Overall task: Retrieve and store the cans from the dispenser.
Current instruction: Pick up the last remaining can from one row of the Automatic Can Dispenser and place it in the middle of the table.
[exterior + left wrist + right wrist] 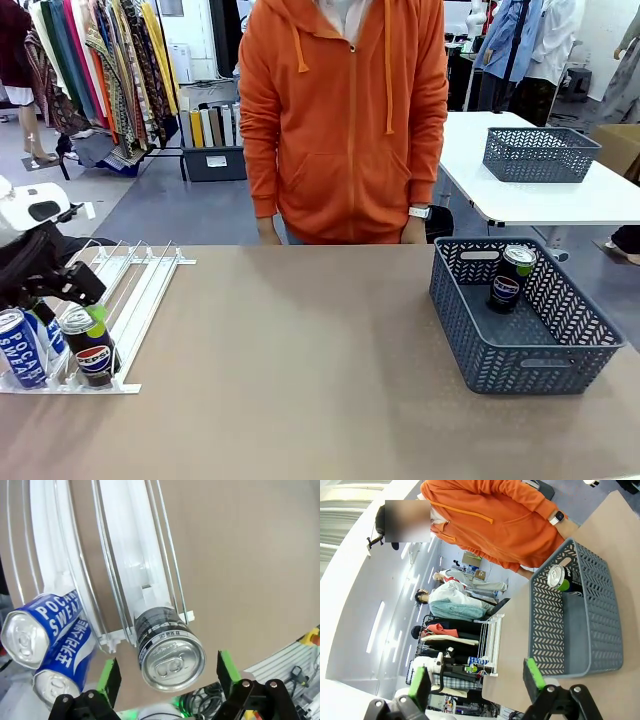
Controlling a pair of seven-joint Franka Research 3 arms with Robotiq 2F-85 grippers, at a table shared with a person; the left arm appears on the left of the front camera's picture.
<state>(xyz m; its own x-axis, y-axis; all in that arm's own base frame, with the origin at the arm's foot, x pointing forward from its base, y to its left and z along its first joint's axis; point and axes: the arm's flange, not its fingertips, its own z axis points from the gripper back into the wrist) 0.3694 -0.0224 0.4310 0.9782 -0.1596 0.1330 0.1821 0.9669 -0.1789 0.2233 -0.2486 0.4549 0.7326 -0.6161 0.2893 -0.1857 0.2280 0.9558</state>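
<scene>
My left gripper (167, 676) is black with green pads (109, 677). The Pepsi can (167, 647) is black with a silver top. The Pocari Sweat cans (47, 625) are blue with white lettering. The dispenser (135, 290) is white and clear, the table (300, 350) tan, the basket (520, 362) grey herringbone mesh, and the person's hoodie (345, 120) orange.

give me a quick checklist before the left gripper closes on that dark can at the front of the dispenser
1. left gripper open: ok
2. dark can between its pads, roughly centred: ok
3. pocari cans clear of the near pad: cannot tell, very close
4. no hand on the dispenser: ok
5. basket has room beside the stored can: ok
</scene>
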